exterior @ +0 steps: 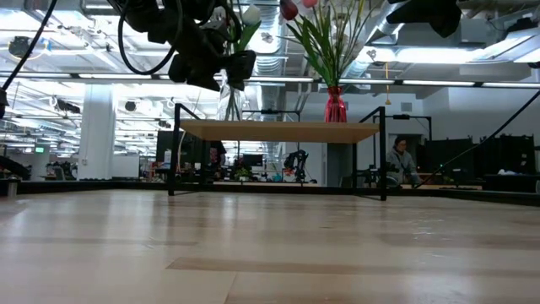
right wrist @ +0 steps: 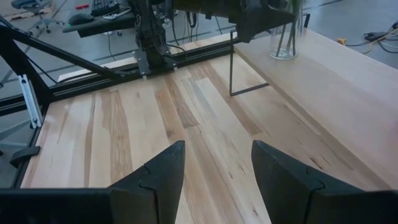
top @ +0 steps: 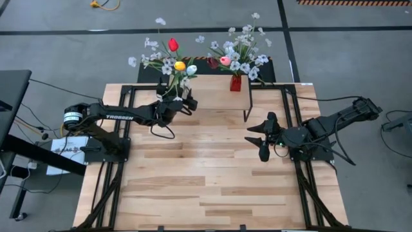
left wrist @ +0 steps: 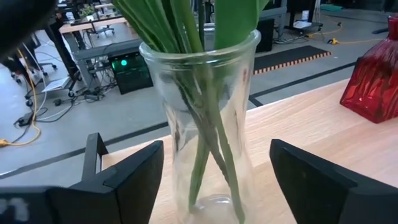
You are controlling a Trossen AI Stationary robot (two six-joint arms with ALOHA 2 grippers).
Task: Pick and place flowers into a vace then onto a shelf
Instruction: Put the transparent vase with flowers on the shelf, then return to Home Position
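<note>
A clear glass vase [left wrist: 186, 93] stands by its base on the light-wood shelf [top: 212, 90] near the shelf's left end. It holds green-stemmed flowers [top: 179, 65]: red, yellow and white tulips with small white blossoms. My left gripper [left wrist: 217, 180] is level at the vase and open. One finger stands on each side of the glass, with a gap showing on both sides. My right gripper [top: 256, 142] hangs open above the table's right half, with nothing between its fingers [right wrist: 217, 180].
A red vase [top: 235, 82] with pink and white flowers stands on the shelf's right part, also seen as the red vase [left wrist: 376, 81] beside the clear one. The shelf's thin black legs [right wrist: 231, 68] rise from the plank tabletop [top: 212, 174]. A person sits in the room beyond.
</note>
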